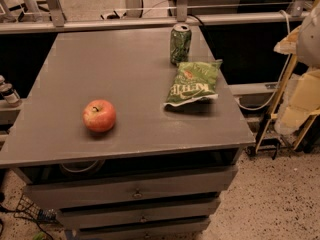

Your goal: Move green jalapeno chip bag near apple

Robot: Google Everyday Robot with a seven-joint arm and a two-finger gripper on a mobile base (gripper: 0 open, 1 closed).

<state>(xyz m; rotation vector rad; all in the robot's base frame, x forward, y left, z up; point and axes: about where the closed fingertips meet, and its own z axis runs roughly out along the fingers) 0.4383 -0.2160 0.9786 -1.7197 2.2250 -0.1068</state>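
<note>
The green jalapeno chip bag lies flat on the right part of the grey tabletop, its white lettering upside down to me. The red apple with yellowish patches stands at the front left, about a bag's length and a half from the bag. My gripper is at the end of the pale arm at the right edge of the view. It hangs off the table, to the right of the bag and higher, and touches nothing.
An upright green soda can stands just behind the bag. The table has drawers below its front edge. A metal rail runs behind the table. A small bottle sits off the left edge.
</note>
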